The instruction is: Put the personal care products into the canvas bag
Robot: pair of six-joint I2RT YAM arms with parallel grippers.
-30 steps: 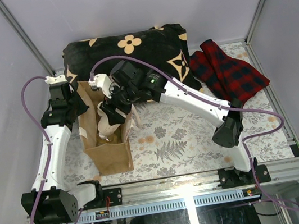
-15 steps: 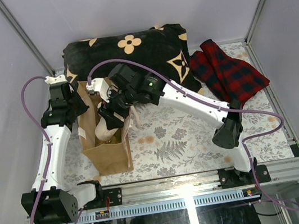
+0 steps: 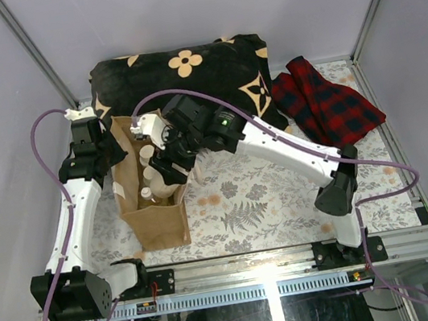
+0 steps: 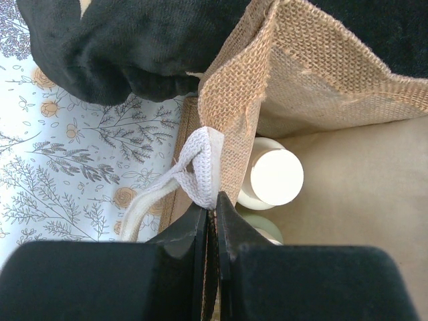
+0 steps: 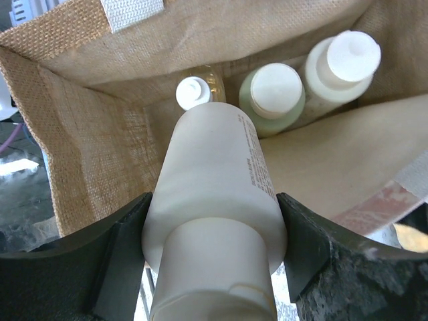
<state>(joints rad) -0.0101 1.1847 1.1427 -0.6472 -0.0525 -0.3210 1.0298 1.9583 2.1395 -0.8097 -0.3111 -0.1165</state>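
Three of four look done: clear amber bottle [image 5: 194, 90], olive-green bottle [image 5: 274, 93] and one cream bottle [image 5: 341, 60] stand inside the tan upright canvas bag [image 3: 158, 218] by the left edge of the floral-print table [image 3: 284, 190]. Right gripper [image 5: 214, 254] clamps the last cream cylindrical bottle [image 5: 214, 174] over its mouth; left gripper [image 4: 208, 227] pinches the rim.
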